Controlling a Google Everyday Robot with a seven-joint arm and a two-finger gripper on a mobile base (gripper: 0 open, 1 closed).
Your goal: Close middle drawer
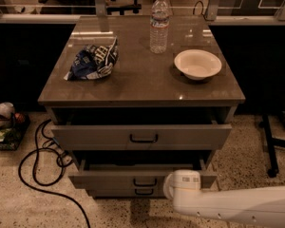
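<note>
Gripper (181, 186) apparently across middle drawer (109, 179) front's right

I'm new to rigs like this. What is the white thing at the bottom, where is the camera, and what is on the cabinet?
There is one camera, looking down at the front of a three-drawer cabinet; where it is mounted is not on record. The white tube coming in from the lower right is the robot's single arm. Its gripper is at the rounded end, in front of the right part of the middle drawer. That drawer stands pulled out, and the job is to push it shut. I see nothing held. The top drawer is open too, and the lowest drawer looks shut. On the cabinet top lie a crumpled blue snack bag, an upright water bottle and a white bowl. A black cable loops on the floor at the left.
</note>
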